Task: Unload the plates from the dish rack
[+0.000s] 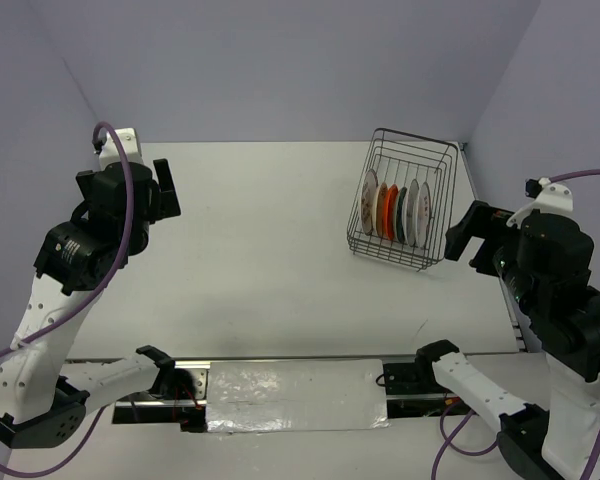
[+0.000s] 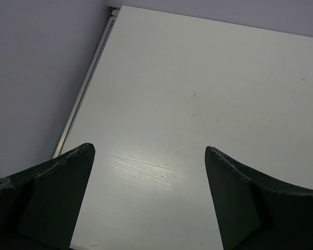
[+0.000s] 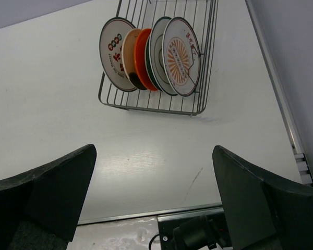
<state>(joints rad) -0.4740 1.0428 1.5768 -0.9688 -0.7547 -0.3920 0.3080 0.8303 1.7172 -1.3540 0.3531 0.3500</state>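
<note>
The black wire dish rack (image 1: pixel 400 200) stands at the far right of the table, also in the right wrist view (image 3: pixel 159 101). Several plates (image 1: pixel 395 210) stand upright in it: a white one with red marks (image 3: pixel 113 49), a cream one, an orange one (image 3: pixel 142 52), a dark-rimmed one and a white one with an orange sunburst (image 3: pixel 180 57). My right gripper (image 3: pixel 154 156) is open and empty, raised to the right of the rack and apart from it. My left gripper (image 2: pixel 148 153) is open and empty over the table's far left.
The table's left edge rail (image 2: pixel 86 86) runs beside the purple wall. A metal strip (image 1: pixel 295 395) and the arm bases lie along the near edge. A dark scuff (image 3: pixel 193 179) marks the table in front of the rack.
</note>
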